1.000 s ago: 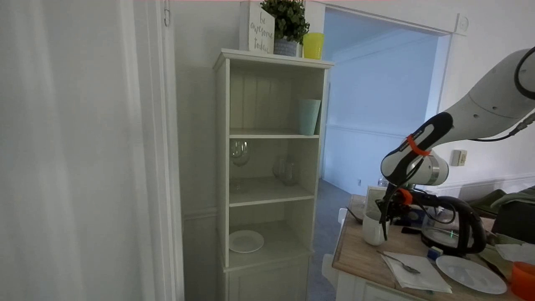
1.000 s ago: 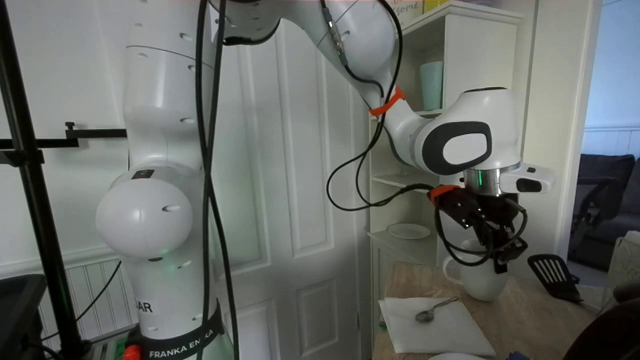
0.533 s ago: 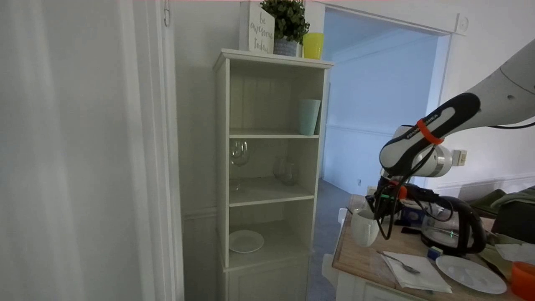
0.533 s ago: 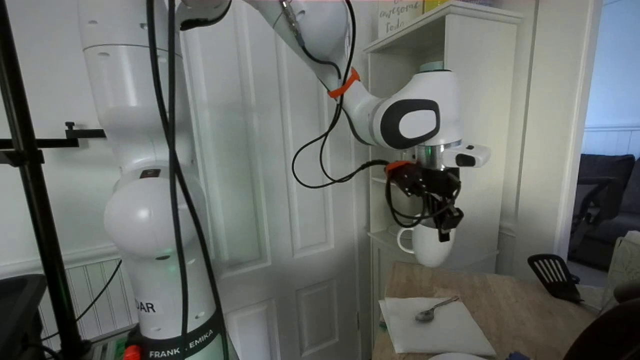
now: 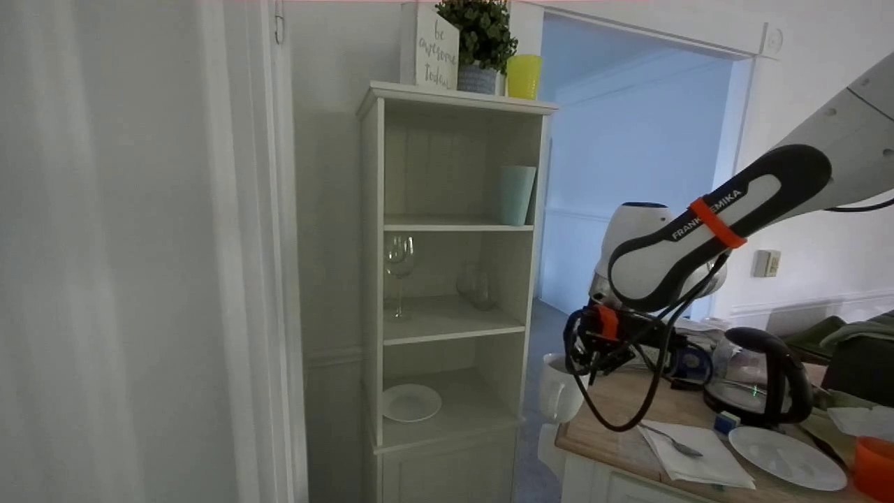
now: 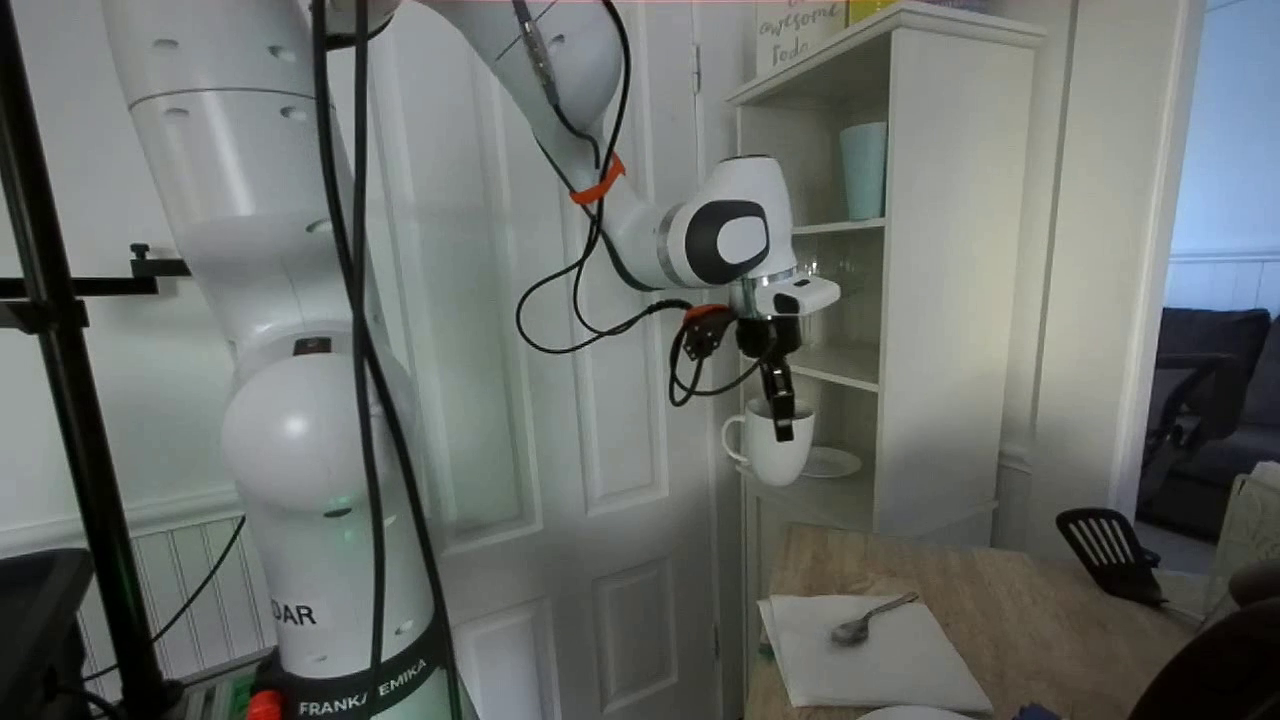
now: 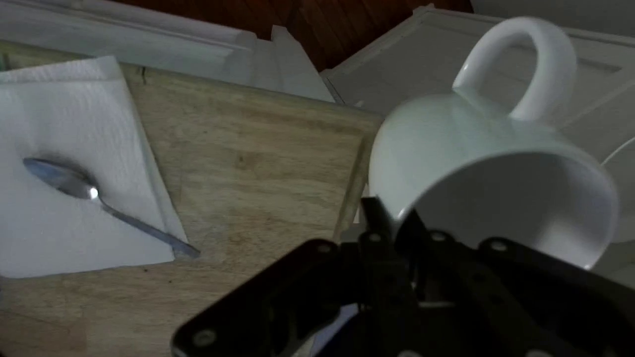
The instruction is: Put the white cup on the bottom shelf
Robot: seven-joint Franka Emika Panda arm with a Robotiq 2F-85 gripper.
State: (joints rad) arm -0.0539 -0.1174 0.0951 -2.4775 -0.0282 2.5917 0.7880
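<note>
The white cup [image 5: 559, 392] hangs in my gripper [image 5: 590, 370], just off the table corner and to the right of the shelving unit in an exterior view. It also shows in an exterior view [image 6: 768, 462], nearly upright, handle to the left, in front of the unit. In the wrist view my gripper [image 7: 394, 220] is shut on the rim of the cup [image 7: 431, 141], one finger inside and one outside. The bottom shelf [image 5: 468, 419] is the lowest white board of the unit and carries a white plate [image 5: 411, 403]. It also shows in an exterior view [image 6: 825, 503], partly behind the cup.
The unit's side panel [image 6: 955, 300] stands beside the opening. Glasses [image 5: 399, 262] stand on the middle shelf [image 5: 454, 328], a pale green tumbler [image 5: 517, 195] higher up. The wooden table [image 7: 258, 163] holds a napkin [image 7: 89, 134], spoon [image 7: 69, 179], another plate [image 5: 787, 457] and glass kettle [image 5: 747, 391].
My gripper has lifted the cup off the table and carried it past the table corner toward the shelving unit. The gripper stays shut on the rim.
</note>
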